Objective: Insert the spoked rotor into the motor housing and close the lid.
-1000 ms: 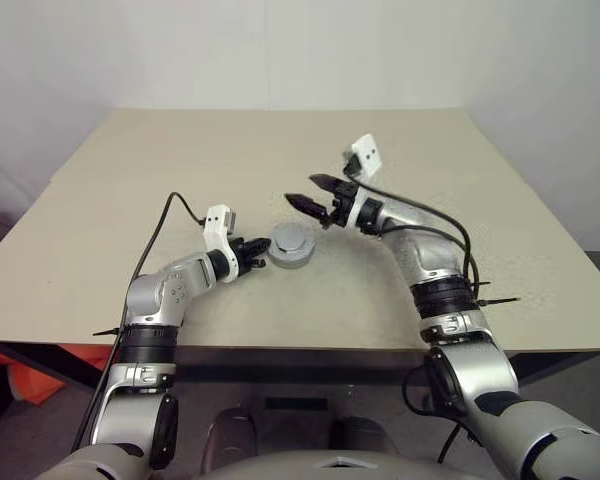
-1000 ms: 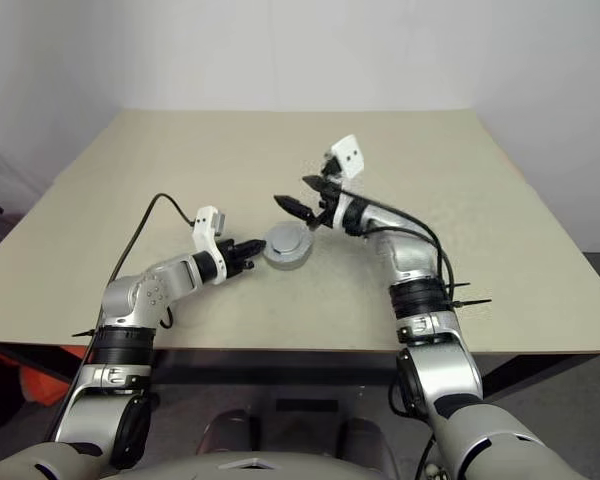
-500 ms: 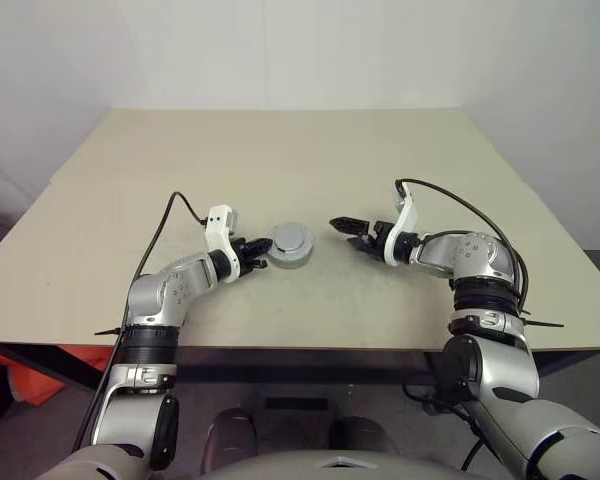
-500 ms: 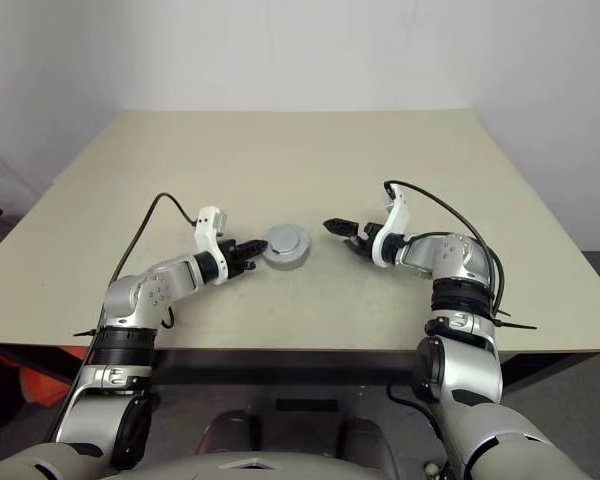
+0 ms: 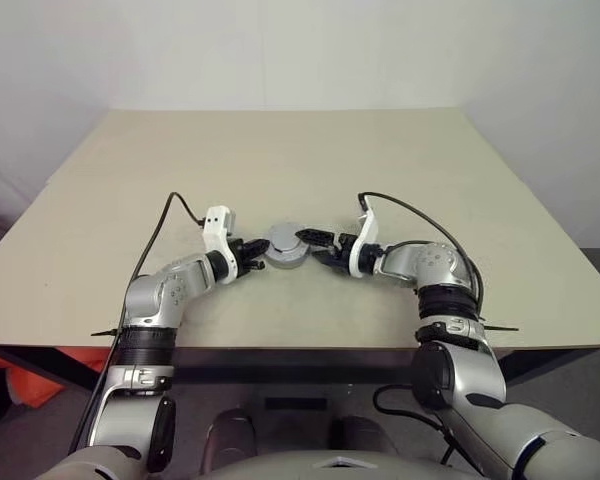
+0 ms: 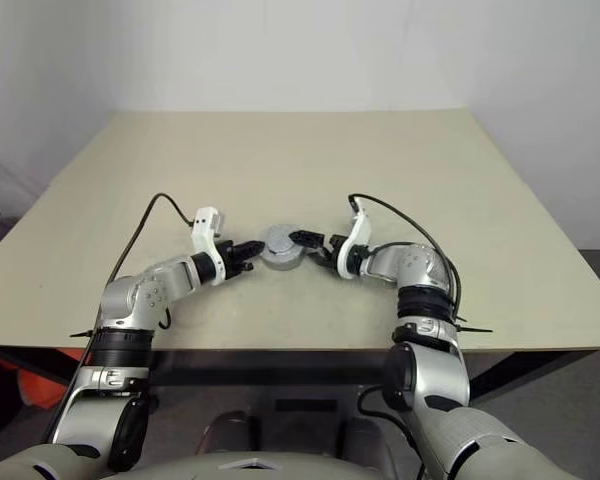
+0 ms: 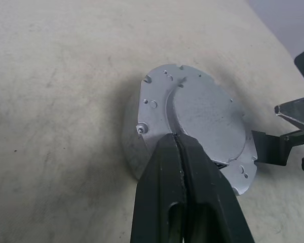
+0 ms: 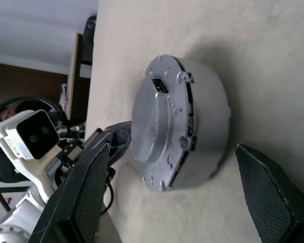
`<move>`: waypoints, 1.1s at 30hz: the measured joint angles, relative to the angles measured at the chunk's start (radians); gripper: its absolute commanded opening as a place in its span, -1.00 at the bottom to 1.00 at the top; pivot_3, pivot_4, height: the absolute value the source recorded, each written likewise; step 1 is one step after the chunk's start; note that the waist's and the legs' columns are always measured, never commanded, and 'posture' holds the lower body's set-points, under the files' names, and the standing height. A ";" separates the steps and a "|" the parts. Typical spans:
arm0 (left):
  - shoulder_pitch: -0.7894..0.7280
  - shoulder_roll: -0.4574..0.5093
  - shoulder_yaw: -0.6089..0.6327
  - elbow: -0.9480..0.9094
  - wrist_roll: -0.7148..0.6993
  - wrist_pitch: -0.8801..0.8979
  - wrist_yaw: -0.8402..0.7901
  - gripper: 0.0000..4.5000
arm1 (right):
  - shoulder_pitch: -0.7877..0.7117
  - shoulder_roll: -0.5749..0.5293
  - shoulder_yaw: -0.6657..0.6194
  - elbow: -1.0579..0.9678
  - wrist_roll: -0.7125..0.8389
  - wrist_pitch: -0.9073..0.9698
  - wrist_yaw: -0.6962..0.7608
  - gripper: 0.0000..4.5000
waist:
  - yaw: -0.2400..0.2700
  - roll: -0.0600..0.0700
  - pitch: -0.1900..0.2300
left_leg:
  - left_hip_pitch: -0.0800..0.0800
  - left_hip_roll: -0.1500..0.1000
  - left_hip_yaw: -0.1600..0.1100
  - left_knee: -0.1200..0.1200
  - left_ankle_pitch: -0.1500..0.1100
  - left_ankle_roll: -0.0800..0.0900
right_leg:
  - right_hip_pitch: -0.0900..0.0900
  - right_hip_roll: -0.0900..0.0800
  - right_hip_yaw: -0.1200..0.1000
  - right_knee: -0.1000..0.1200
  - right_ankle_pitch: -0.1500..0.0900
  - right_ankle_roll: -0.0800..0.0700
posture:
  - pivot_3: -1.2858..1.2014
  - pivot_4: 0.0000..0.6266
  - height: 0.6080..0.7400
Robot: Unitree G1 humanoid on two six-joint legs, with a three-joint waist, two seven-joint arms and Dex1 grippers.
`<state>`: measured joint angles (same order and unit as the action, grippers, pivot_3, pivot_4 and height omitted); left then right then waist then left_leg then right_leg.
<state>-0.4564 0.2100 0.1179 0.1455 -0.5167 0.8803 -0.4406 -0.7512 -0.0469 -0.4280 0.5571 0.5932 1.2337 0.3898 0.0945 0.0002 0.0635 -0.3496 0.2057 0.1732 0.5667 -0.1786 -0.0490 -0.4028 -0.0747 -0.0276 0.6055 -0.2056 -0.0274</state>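
While lidded: round silver-grey metal motor housing (image 5: 286,247) on beige table (image 5: 380,160)
Left gripper (image 5: 259,255): fingers pressed together, beside housing
Right gripper (image 5: 315,248): jaws spread, flanking housing

Motor housing (image 5: 285,246): squat silver-grey disc, flat on the table centre; lid on, sitting slightly askew.

right gripper (image 5: 316,246) lowered from above, now beside motor housing (image 5: 285,246), fingers apart

No text, label or number can be read anywhere.
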 measured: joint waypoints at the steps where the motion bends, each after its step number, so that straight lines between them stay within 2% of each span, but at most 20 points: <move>1: 0.001 0.000 0.000 -0.001 0.000 0.000 0.000 -1.00 | -0.004 0.011 0.000 0.012 0.000 -0.011 0.000 0.98 | 0.000 0.000 0.000 | 0.000 0.000 0.000 0.000 0.000 0.000 | 0.000 0.000 0.000 0.000 0.000 0.000 | 0.03 -1.00 1.00; 9: 0.018 0.002 0.006 -0.015 0.008 -0.009 0.013 -1.00 | -0.058 0.077 0.002 0.137 -0.002 -0.127 0.000 0.98 | -0.003 0.000 0.000 | 0.000 0.000 0.000 -0.002 0.002 -0.003 | -0.001 0.000 0.000 0.000 0.000 0.000 | 0.03 -1.00 1.00; 12: 0.024 0.004 0.008 -0.019 0.010 -0.011 0.018 -1.00 | -0.071 0.088 0.009 0.179 -0.007 -0.177 -0.002 0.72 | -0.002 0.000 0.000 | 0.000 0.000 0.000 -0.003 0.002 -0.003 | -0.002 0.000 0.000 0.000 0.000 0.000 | 0.03 -1.00 1.00; 17: 0.030 0.006 0.011 -0.022 0.012 -0.012 0.022 -1.00 | -0.086 0.084 0.009 0.254 -0.019 -0.260 -0.013 -0.06 | -0.002 0.000 0.000 | 0.000 0.000 0.000 -0.003 0.002 -0.003 | -0.002 0.000 0.000 0.000 0.000 0.000 | 0.03 -1.00 1.00; 23: 0.034 0.000 0.021 -0.022 0.014 -0.024 0.037 -1.00 | -0.107 0.083 0.009 0.296 -0.019 -0.307 -0.020 -0.09 | -0.001 0.001 0.000 | 0.001 0.000 0.000 -0.003 0.001 -0.002 | -0.001 0.000 0.000 0.000 0.000 0.000 | 0.03 -1.00 1.00; 27: 0.040 -0.047 0.079 -0.017 -0.022 -0.023 0.060 -1.00 | -0.108 0.080 -0.008 0.297 0.001 -0.300 -0.028 -0.09 | -0.001 0.000 0.000 | -0.001 0.000 0.000 -0.002 0.001 -0.002 | -0.002 0.000 0.000 0.000 0.000 0.000 | 0.03 -1.00 1.00; 29: 0.039 -0.083 0.145 -0.016 -0.084 -0.021 0.080 -1.00 | -0.110 0.080 -0.026 0.297 0.018 -0.285 -0.042 -0.09 | -0.001 0.000 0.000 | -0.002 0.000 0.000 -0.002 0.002 -0.003 | -0.003 0.000 0.000 0.000 0.000 0.000 | 0.03 -1.00 1.00; 31: 0.018 -0.157 0.308 -0.016 -0.240 -0.027 0.126 -1.00 | -0.118 0.074 -0.064 0.297 0.043 -0.272 -0.064 -0.09 | 0.000 -0.001 0.002 | -0.007 0.000 0.000 -0.002 0.002 -0.004 | -0.006 0.000 -0.001 0.000 0.004 -0.007 | 0.03 -1.00 1.00; 33: -0.002 -0.181 0.407 -0.021 -0.347 -0.035 0.162 -1.00 | -0.132 0.071 -0.093 0.291 0.070 -0.261 -0.075 -0.09 | -0.001 -0.002 0.002 | -0.013 0.000 0.000 -0.001 0.002 -0.004 | -0.012 0.001 -0.001 0.001 0.005 -0.009 | 0.03 -1.00 1.00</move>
<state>-0.4586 0.0295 0.5250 0.1241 -0.8638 0.8449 -0.2784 -0.8834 0.0240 -0.5213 0.8486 0.6637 0.9730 0.3150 0.0939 -0.0013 0.0657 -0.3622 0.2055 0.1732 0.5661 -0.1762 -0.0529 -0.4145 -0.0734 -0.0288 0.6060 -0.2007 -0.0361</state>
